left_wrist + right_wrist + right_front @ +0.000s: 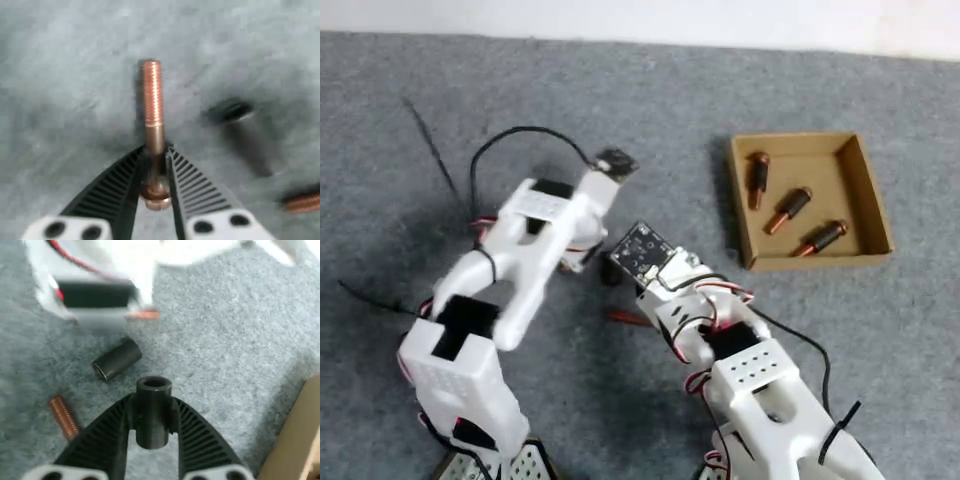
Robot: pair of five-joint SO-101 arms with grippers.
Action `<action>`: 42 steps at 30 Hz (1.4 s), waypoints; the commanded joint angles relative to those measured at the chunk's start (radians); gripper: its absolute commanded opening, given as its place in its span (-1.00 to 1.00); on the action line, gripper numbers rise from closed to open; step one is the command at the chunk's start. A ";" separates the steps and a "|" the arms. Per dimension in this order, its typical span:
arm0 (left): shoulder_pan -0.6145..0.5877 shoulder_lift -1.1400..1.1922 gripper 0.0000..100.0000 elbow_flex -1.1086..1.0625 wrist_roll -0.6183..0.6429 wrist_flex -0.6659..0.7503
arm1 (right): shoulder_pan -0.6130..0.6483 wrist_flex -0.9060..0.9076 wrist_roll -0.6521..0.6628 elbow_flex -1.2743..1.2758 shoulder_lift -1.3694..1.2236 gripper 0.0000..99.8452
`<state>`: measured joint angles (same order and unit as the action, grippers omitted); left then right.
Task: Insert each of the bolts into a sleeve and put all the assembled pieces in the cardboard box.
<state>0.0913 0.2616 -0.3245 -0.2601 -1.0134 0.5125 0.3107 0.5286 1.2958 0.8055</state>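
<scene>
My left gripper [156, 150] is shut on a copper bolt [152, 100], whose threaded end points away from the fingers above the carpet. My right gripper [153, 402] is shut on a black sleeve [152, 412] with its open bore showing. A second black sleeve [117, 360] lies on the carpet between the arms, and a loose bolt [64, 417] lies near it. From above, the two wrists meet at the middle of the table, left of the cardboard box [810, 262]. The box holds three assembled pieces [788, 210].
Grey carpet covers the table. The left arm [535, 240] and the right arm [720, 340] crowd the centre. Black cables trail over the carpet at the left. The loose bolt [628, 318] lies beside the right arm.
</scene>
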 commanded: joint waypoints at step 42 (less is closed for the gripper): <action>-0.463 0.044 -0.99 0.357 -1.198 -0.402 | -0.016 -0.061 -0.008 -0.005 0.028 -0.99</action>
<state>-0.3659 0.1772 -0.1987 -1.3617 -1.3188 0.5094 0.2754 0.5286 1.2958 0.8055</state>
